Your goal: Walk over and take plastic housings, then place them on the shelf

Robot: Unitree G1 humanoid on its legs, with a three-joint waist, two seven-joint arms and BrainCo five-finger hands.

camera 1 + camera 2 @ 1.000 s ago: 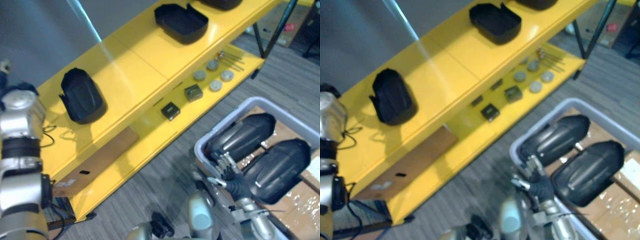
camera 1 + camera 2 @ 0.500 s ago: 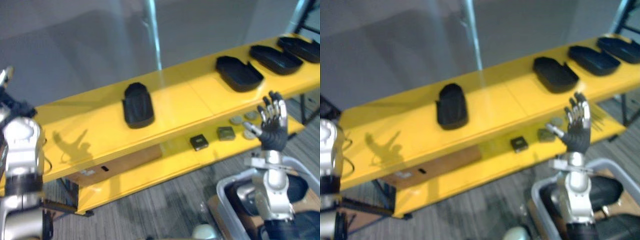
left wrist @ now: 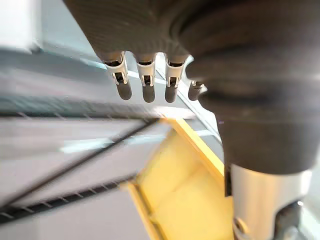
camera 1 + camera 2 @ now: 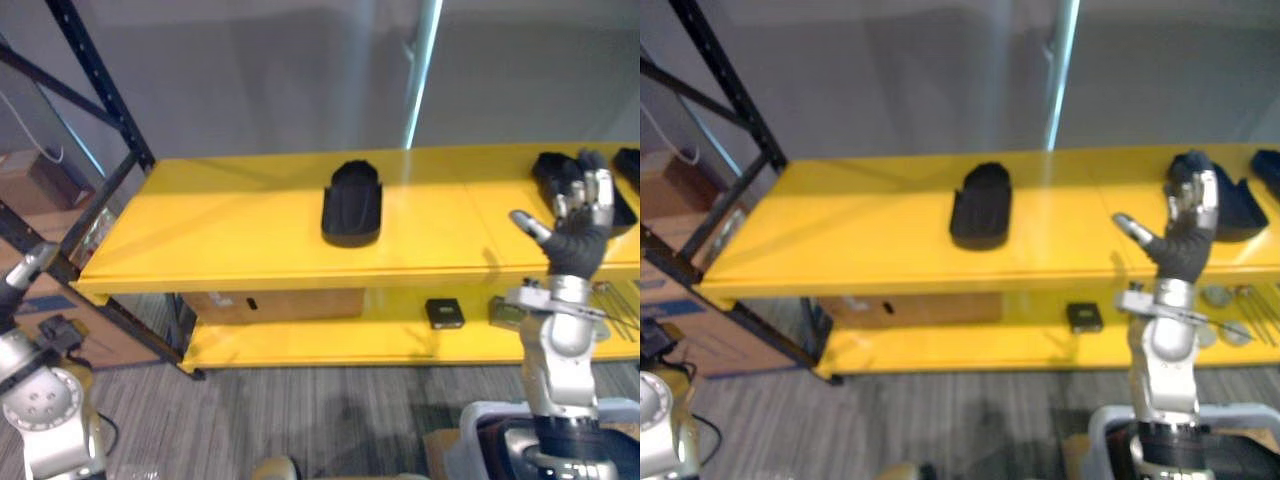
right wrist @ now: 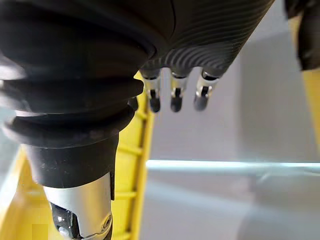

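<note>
Below the right hand [image 4: 574,238], a bin [image 4: 463,447] holds housings [image 4: 506,444].

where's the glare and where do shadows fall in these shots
Left eye view: a bright streak runs down the grey wall to the yellow shelf; the raised right hand throws a small shadow on the shelf top beside it. Right wrist view: a pale band of light crosses the wall.

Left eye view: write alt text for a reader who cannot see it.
The robot's right hand is raised, open and empty, before a yellow shelf. One black plastic housing lies mid-shelf, more housings at its right end.
</note>
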